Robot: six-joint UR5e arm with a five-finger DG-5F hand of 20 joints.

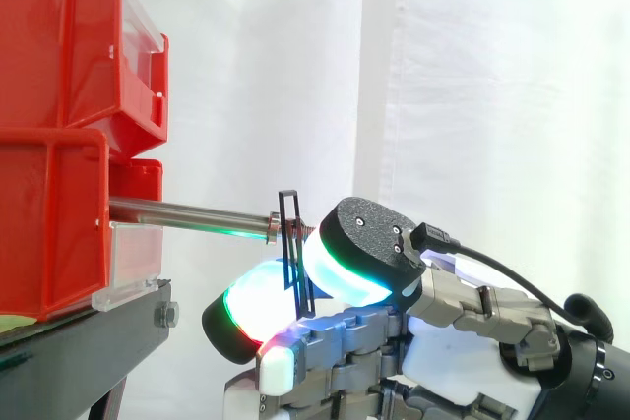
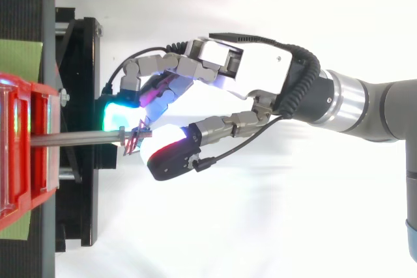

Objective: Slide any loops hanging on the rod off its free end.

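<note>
Pinching thin black loop (image 1: 285, 228) between glowing pads, hand (image 2: 254, 63) curls at rod (image 1: 187, 211) free end. Loop hangs near rod tip, well clear of red bins (image 1: 59, 223). Loop looks light, stiff, wiry, slip-prone. Best hold: lower sides, pulling straight along rod.

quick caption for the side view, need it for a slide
The hand pinches a black loop at the free end of the rod jutting from the red bins.
</note>
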